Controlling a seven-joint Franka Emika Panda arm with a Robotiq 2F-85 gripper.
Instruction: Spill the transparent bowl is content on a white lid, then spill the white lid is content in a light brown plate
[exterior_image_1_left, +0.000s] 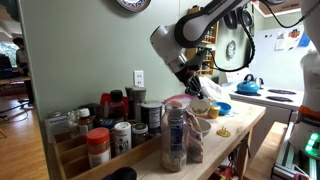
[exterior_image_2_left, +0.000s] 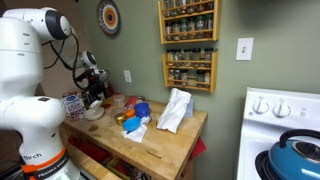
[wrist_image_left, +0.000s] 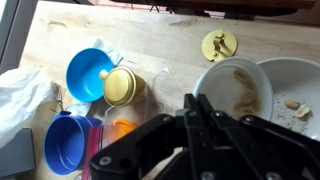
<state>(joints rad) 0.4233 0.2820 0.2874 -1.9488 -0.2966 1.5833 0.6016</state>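
In the wrist view my gripper (wrist_image_left: 197, 100) is shut, its fingertips meeting on the near rim of the transparent bowl (wrist_image_left: 235, 88). The bowl shows the wood through it and holds only brown crumbs. It overlaps the white lid (wrist_image_left: 295, 90) at the right edge, where a few pale pieces lie. A small yellow jar (wrist_image_left: 120, 86) rests to the left against a blue dish. In both exterior views the gripper (exterior_image_1_left: 193, 88) (exterior_image_2_left: 95, 100) points down over the pale dishes (exterior_image_1_left: 205, 106) (exterior_image_2_left: 93, 113) at the end of the wooden counter.
A blue dish (wrist_image_left: 88, 72), a blue cup (wrist_image_left: 65, 142) and a crumpled white bag (wrist_image_left: 22, 92) (exterior_image_2_left: 175, 108) sit left of the gripper in the wrist view. A yellow-green piece (wrist_image_left: 219, 44) lies beyond the bowl. Jars (exterior_image_1_left: 173, 135) crowd the counter's near end. A stove with a blue kettle (exterior_image_2_left: 300, 155) stands beside it.
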